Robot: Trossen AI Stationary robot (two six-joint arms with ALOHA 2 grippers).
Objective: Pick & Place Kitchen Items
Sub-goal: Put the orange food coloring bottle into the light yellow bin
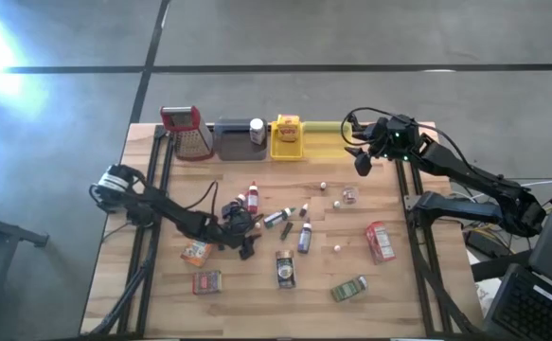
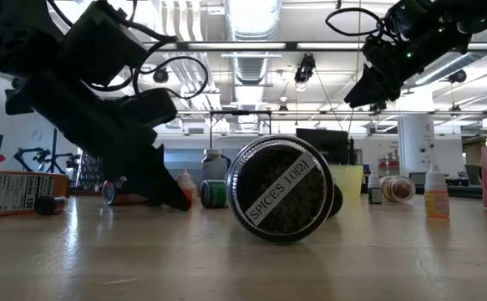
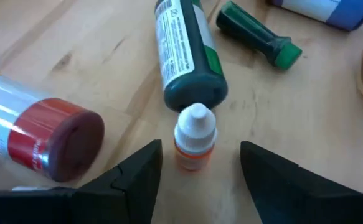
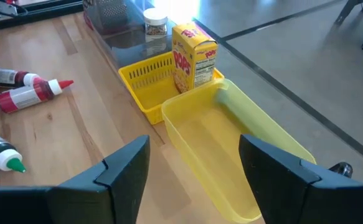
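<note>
The kitchen items lie loose on the wooden table. A small orange bottle with a white cap (image 3: 193, 134) stands between the open fingers of my left gripper (image 3: 200, 155), which sits low at mid-table (image 1: 249, 232); there is a gap on each side. Just beyond it lie a dark green bottle (image 3: 190, 56), a red-capped bottle (image 3: 44, 134) and a green-capped one (image 3: 262, 37). My right gripper (image 4: 193, 146) hangs open with nothing between its fingers above the yellow tray (image 4: 243, 124) at the far right (image 1: 361, 156).
Along the far edge stand a grater (image 1: 187, 131), a grey tray (image 1: 233, 142) with a jar, and a yellow basket (image 1: 288, 142) with a box. A spice jar (image 2: 281, 188) lies on its side near the front. Packets and tins (image 1: 380, 241) are scattered nearby.
</note>
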